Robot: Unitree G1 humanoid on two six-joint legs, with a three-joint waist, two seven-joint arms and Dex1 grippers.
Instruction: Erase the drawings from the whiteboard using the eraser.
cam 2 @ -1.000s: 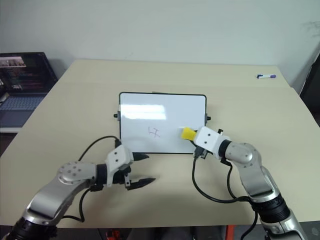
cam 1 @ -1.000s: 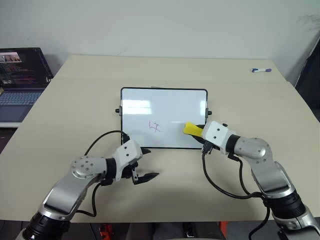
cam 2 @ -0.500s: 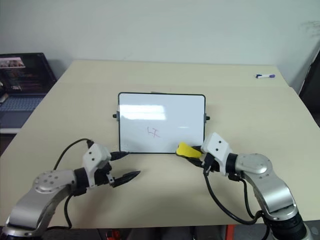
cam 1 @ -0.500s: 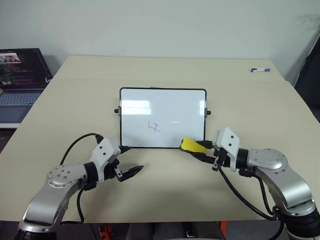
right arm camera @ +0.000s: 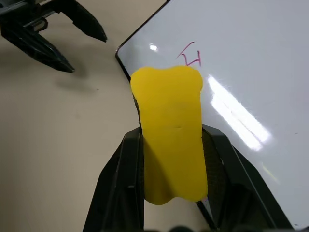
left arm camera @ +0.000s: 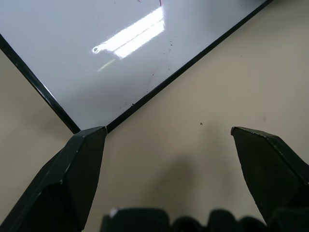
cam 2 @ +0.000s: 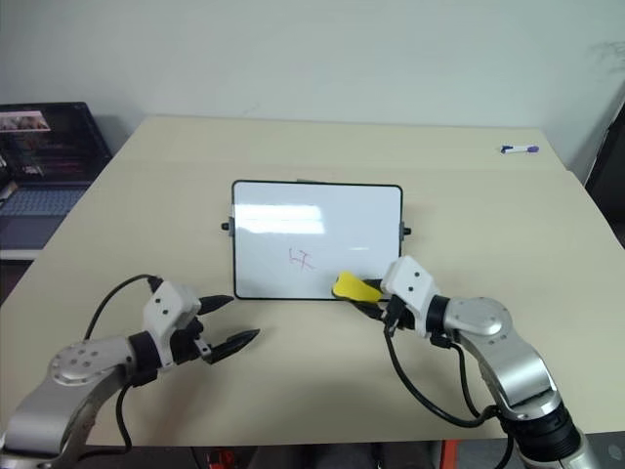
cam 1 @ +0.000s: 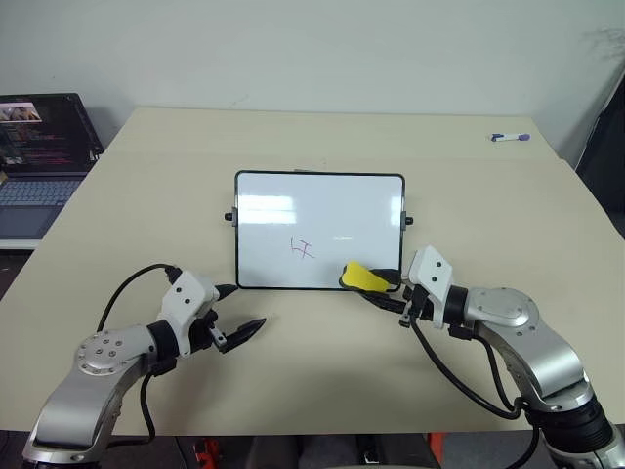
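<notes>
I've got the eraser pinched tight in my right gripper, over the whiteboard frame at five o'clock. Remaining drawings sit centre-board, at eleven o'clock from the eraser. My left gripper hangs spread and empty off the seven o'clock corner.

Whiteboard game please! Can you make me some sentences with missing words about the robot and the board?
1. The right tool is holding a ____ eraser.
2. The eraser sits at the near edge of the ____.
3. The left tool is open and holds ____.
4. The marker pen lies at the table's far ____ corner.

Missing words: yellow; whiteboard; nothing; right
</notes>
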